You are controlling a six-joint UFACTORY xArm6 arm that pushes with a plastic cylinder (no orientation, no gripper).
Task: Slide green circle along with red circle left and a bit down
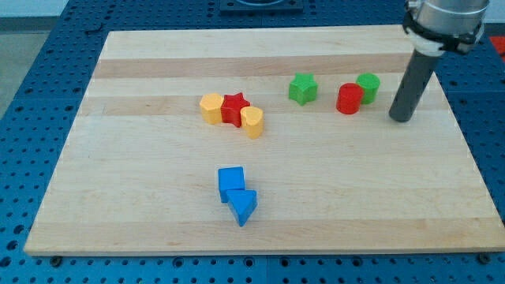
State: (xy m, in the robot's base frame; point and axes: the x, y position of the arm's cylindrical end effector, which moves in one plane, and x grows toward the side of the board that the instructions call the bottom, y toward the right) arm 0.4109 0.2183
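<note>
While my tip (402, 118) rests on the board (158, 237), a bare rod grasping nothing, just right of the green circle (368, 86), red circle (349, 99) touching its near-left side, far right.

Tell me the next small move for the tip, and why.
Probably slide my tip a little toward the view's left until it meets the green circle. It stands apart on the view's right of that block and slightly lower, and the red circle touches the green one's left side, so a leftward push should carry both.
</note>
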